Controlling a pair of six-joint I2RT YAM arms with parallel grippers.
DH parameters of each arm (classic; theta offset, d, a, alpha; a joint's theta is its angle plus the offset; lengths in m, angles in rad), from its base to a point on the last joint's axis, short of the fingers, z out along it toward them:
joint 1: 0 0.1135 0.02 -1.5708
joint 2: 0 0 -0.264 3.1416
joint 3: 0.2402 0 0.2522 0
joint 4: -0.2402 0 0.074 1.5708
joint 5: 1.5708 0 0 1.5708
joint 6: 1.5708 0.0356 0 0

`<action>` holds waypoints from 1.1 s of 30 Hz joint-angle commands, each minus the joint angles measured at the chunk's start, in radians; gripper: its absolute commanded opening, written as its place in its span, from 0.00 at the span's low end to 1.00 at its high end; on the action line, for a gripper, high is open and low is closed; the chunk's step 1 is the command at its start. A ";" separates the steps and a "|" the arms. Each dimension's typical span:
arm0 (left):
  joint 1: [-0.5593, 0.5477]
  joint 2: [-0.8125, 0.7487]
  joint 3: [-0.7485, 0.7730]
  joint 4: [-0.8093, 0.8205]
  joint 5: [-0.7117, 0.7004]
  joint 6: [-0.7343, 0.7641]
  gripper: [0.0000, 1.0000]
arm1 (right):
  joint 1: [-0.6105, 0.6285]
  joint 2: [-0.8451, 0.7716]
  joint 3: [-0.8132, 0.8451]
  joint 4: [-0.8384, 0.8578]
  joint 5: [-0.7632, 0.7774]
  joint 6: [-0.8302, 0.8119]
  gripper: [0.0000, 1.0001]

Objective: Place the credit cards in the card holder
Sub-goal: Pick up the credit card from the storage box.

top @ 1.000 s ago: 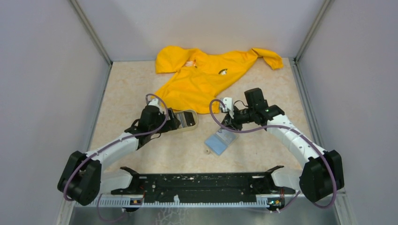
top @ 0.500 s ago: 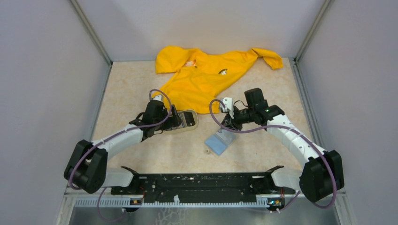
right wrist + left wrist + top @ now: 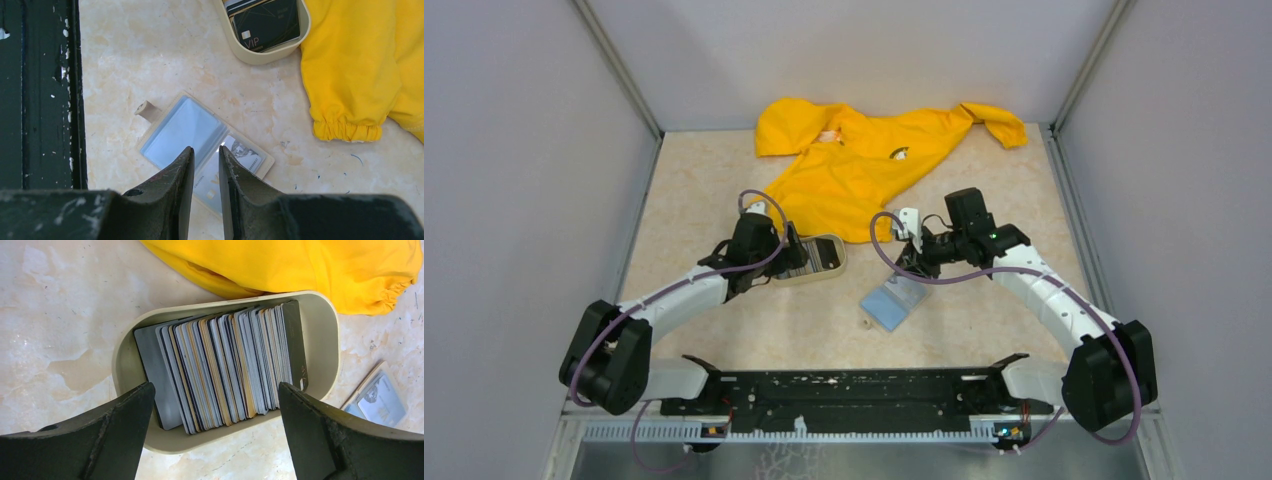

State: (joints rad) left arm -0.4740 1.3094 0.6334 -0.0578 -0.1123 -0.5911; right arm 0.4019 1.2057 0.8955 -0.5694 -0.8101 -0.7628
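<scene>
Grey, white and dark plastic credit cards [image 3: 220, 367] packed upright in beige oval tray [image 3: 327, 347], straddled by wide-spread left gripper [image 3: 215, 432]. Likely to pinch several together. Right gripper [image 3: 206, 165], nearly closed, over open tan card holder [image 3: 200, 145].

The top external view looks down from high behind the arm bases, taking in the whole beige marbled tabletop [image 3: 724, 160], with the beige oval plastic tray [image 3: 824, 258] near its middle. The left wrist camera faces down, close above that tray [image 3: 327, 340], which fills most of its frame. The right wrist camera also faces down, close over the table, catching the tray [image 3: 260, 54] only at its top edge. All three views share the tray and the crumpled yellow cloth garment [image 3: 864, 165] beside it.
</scene>
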 commanded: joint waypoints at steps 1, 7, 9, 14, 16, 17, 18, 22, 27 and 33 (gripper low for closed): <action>0.012 0.006 0.011 0.008 -0.025 -0.015 0.99 | -0.008 0.000 -0.003 0.021 -0.021 -0.006 0.25; 0.018 0.031 0.024 0.004 -0.045 -0.025 0.98 | -0.008 0.000 -0.003 0.019 -0.017 -0.007 0.25; 0.020 0.043 0.025 0.005 -0.046 -0.029 0.98 | -0.008 0.001 -0.004 0.020 -0.020 -0.007 0.25; 0.024 0.062 0.030 0.013 -0.036 -0.042 0.97 | -0.008 0.002 -0.003 0.020 -0.023 -0.007 0.25; 0.024 0.071 0.031 0.023 -0.026 -0.045 0.96 | -0.008 0.001 -0.003 0.018 -0.023 -0.007 0.25; 0.025 0.077 0.032 0.028 -0.021 -0.048 0.96 | -0.008 0.001 -0.003 0.018 -0.023 -0.007 0.25; 0.025 0.084 0.035 0.032 -0.014 -0.050 0.95 | -0.008 0.001 -0.002 0.017 -0.023 -0.007 0.25; 0.025 0.117 0.044 0.042 0.007 -0.057 0.95 | -0.008 0.000 -0.001 0.016 -0.023 -0.008 0.25; 0.025 0.151 0.052 0.050 0.050 -0.066 0.93 | -0.008 0.000 -0.001 0.016 -0.022 -0.009 0.25; 0.026 0.153 0.047 0.107 0.102 -0.087 0.91 | -0.008 0.000 -0.001 0.016 -0.024 -0.009 0.25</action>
State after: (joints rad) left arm -0.4557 1.4509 0.6758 0.0250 -0.0639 -0.6552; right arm 0.4019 1.2057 0.8955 -0.5694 -0.8101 -0.7631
